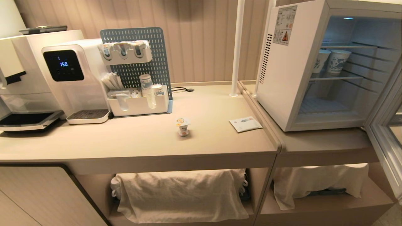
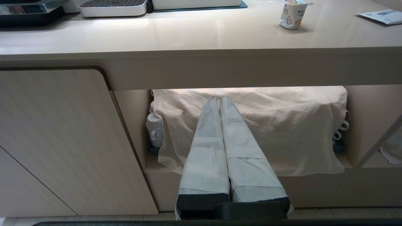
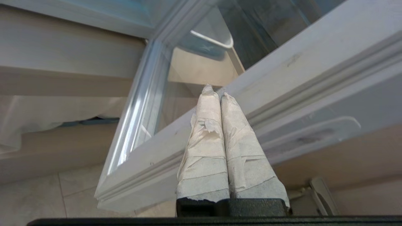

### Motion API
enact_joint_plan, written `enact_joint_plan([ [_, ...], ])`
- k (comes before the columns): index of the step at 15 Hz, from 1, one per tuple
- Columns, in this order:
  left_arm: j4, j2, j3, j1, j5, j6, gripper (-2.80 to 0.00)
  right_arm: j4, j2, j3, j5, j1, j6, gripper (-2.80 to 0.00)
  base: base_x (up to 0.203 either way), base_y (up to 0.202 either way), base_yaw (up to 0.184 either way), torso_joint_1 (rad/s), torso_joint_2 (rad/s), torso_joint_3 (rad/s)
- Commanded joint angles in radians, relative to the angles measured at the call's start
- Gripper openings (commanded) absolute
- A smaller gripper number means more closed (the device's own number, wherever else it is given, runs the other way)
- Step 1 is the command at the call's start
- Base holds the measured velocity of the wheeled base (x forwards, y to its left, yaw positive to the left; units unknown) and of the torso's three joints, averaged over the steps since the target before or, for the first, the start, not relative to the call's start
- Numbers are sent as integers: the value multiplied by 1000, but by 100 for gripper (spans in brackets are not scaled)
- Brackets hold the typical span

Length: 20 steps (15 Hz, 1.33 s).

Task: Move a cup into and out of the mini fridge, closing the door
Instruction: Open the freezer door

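The cup (image 1: 182,126) (image 2: 293,16), small and white with orange marks and a square foil lid, stands alone on the beige counter. To its right the mini fridge (image 1: 282,72) stands with its door (image 1: 384,131) (image 3: 282,81) swung wide open. My right gripper (image 3: 215,89) is shut and empty, its taped fingertips at the door's white frame, close to the oval recessed handle (image 3: 309,135); I cannot tell if they touch it. My left gripper (image 2: 219,99) is shut and empty, parked low before the cloth-covered shelf. Neither arm shows in the head view.
Two blue-patterned paper cups (image 1: 329,61) stand on the fridge's wire shelf. A water dispenser (image 1: 73,77), a pegboard organiser (image 1: 138,91) and a flat packet (image 1: 245,123) are on the counter. Cloths (image 1: 180,194) cover the shelves below.
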Motion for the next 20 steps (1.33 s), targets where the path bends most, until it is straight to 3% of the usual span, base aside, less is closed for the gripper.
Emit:
enact_joint_plan([
  [1, 0, 0, 0, 0, 0, -1, -280, 0, -24, 1, -23, 0, -4, -280, 0, 0, 0, 0, 0, 0],
  [5, 0, 0, 0, 0, 0, -1, -280, 0, -50, 7, -109, -2, -2, -280, 0, 0, 0, 0, 0, 0],
  [13, 0, 0, 0, 0, 0, -1, -280, 16, -26, -10, -147, -41, -1, -280, 0, 0, 0, 0, 0, 0],
  [20, 0, 0, 0, 0, 0, -1, -280, 81, 8, -31, 75, -16, 18, -280, 0, 0, 0, 0, 0, 0],
])
